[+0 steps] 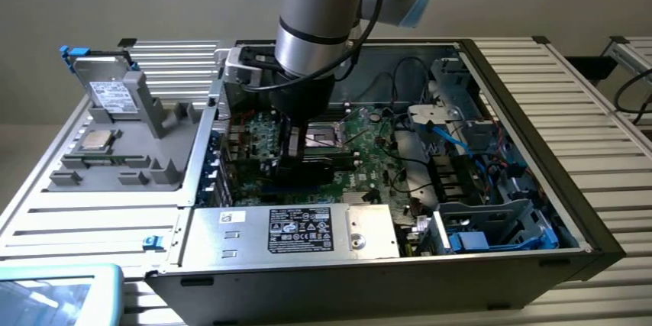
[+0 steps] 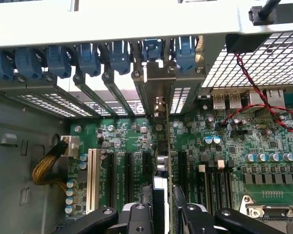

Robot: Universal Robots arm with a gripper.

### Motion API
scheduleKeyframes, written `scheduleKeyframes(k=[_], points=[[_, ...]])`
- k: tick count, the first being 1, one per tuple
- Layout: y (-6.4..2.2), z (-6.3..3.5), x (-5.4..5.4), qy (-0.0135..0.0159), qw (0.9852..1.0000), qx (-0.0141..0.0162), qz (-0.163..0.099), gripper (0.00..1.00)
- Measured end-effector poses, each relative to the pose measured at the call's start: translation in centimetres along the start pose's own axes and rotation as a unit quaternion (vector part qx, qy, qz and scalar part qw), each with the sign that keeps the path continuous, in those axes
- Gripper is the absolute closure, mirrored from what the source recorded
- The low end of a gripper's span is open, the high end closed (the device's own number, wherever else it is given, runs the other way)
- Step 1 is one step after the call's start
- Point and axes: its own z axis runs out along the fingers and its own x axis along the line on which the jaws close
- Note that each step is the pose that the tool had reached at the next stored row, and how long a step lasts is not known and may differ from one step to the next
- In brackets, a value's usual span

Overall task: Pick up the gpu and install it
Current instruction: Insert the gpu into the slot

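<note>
The gripper (image 2: 162, 207) pinches the gpu (image 2: 161, 146) edge-on between its fingers (image 2: 136, 217), the card standing upright over the motherboard (image 2: 234, 141) inside the open computer case (image 1: 530, 181). Its silver bracket (image 2: 158, 73) sits at twelve o'clock, among the blue slot latches (image 2: 88, 58). Judging from this, a good seat calls for a straight downward press, card edge lined with the slot, bracket tucked in its gap. The arm (image 1: 316, 20) hangs vertical, wrist pointing straight down into the case.

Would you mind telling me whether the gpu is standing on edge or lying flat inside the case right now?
On edge. The gpu stands upright over the motherboard slots, its silver bracket against the rear slot openings. Whether it is fully seated, cannot tell.
</note>
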Motion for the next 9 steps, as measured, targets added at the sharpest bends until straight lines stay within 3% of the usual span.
scheduleKeyframes(k=[9], points=[[-0.01, 0.06, 0.00, 0.0000, 1.0000, 0.0000, 0.000, 0.73]])
